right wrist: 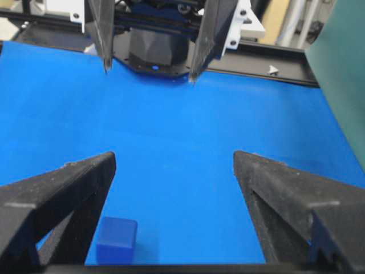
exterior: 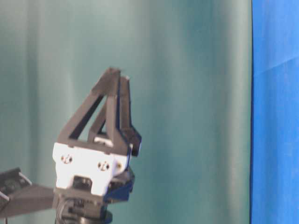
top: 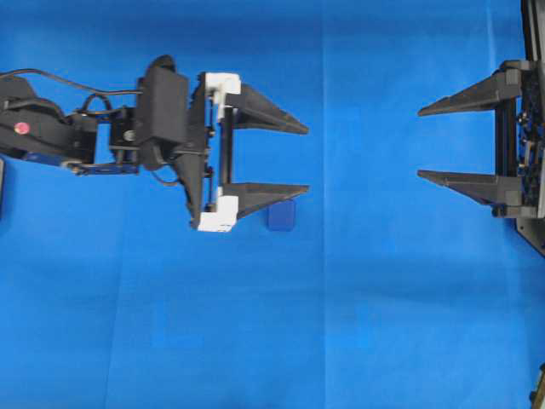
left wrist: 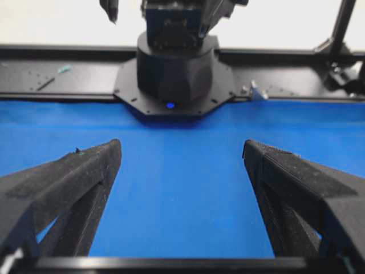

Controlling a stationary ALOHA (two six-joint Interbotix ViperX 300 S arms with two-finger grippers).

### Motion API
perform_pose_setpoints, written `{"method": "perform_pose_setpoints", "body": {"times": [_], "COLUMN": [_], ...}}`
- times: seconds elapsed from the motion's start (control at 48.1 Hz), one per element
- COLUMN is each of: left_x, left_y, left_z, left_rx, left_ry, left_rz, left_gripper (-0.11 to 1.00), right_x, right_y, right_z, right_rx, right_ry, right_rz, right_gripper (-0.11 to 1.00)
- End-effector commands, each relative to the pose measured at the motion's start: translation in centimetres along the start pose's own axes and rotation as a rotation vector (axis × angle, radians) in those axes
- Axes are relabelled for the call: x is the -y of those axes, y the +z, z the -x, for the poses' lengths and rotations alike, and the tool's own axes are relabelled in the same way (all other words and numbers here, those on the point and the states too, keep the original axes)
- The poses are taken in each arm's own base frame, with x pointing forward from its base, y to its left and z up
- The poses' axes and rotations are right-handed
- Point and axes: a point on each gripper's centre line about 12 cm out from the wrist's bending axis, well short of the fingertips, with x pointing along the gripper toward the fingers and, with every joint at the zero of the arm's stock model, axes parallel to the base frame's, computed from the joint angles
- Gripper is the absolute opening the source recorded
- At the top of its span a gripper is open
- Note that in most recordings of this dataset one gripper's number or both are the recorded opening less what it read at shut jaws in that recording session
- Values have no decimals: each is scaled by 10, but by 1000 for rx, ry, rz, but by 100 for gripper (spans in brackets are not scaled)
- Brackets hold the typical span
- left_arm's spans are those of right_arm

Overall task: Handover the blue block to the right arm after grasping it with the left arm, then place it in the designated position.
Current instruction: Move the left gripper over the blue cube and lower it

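One relation decides our next move: where the block (top: pixel 281 215) lies against the left gripper (top: pixel 294 160). From overhead, the block sits on the blue cloth (top: pixel 255 341) just beside the tip of the lower finger (top: pixel 264 198), outside the span between the two fingers rather than inside it. Both left fingers stand wide apart and hold nothing; in the left wrist view we see only bare cloth between them and no block at all, which fits the block being off to one side and below.

The right gripper (top: pixel 421 143) waits at the far right edge, well apart from the block, its jaws also spread wide and empty. So the left arm is clearly the nearer one, as the task wants.

The block is a near cube, so we see no long axis to align with; any flat pair of faces should do. In the right wrist view the block (right wrist: pixel 116 240) shows low down, near that camera's left finger (right wrist: pixel 63 200).

We judge the grasp not yet begun: the left gripper would need to shift sideways toward the block's side and come down until the fingers straddle it. The risk is the lower finger landing on the block or nudging it away.
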Motion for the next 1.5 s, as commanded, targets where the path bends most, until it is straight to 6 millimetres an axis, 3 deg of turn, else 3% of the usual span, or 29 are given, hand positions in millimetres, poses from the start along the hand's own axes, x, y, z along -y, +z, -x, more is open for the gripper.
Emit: {"method": "perform_pose_setpoints", "body": {"times": [0.0, 0.312, 0.976, 1.475], "left_x": [0, 1, 4, 4], "left_y": [15, 8, -2, 1], "left_z": [-4, -9, -41, -45], "left_rx": [23, -147, -857, -919], "left_ry": [0, -1, 13, 15], "left_rz": [-4, 12, 11, 7], "left_gripper": [90, 90, 90, 90], "right_x": [0, 0, 1, 1], "right_y": [11, 11, 8, 9], "right_z": [-3, -3, -4, -5], "right_rx": [29, 28, 14, 14], "right_ry": [-2, -2, -3, -3], "right_rz": [-3, -2, -2, -2], "right_gripper": [97, 97, 97, 97]}}
